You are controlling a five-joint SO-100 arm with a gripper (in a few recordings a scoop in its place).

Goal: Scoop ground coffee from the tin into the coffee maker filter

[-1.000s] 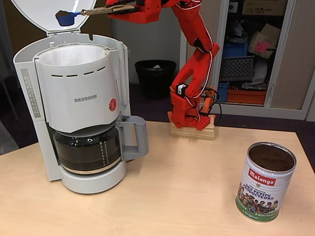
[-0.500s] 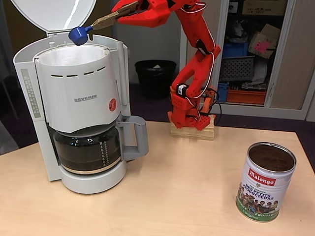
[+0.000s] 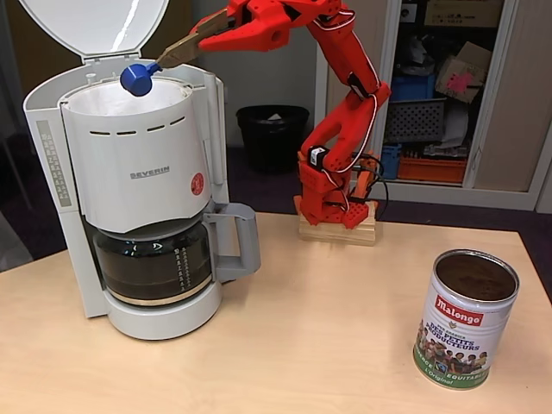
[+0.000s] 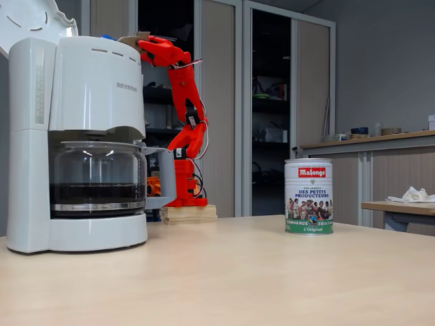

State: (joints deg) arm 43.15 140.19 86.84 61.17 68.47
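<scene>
Plastic, glass, tin and pale wood in front of you.
You have a matt red plastic arm point(image 3: 345, 95) on a raw wooden block point(image 3: 338, 231), its gripper point(image 3: 177, 52) showing dull tan fingers around a glossy blue plastic scoop point(image 3: 136, 78). The coffee maker point(image 3: 138, 172) is smooth white plastic with a slight sheen, its filter point(image 3: 112, 99) a matt white paper; the carafe point(image 4: 95, 178) is clear, reflective glass. The tin point(image 3: 464, 317) is shiny metal under a printed paper-like label, with matt dark ground coffee point(image 3: 476, 278) inside. The table point(image 3: 302, 345) is smooth pale wood-look laminate.
</scene>
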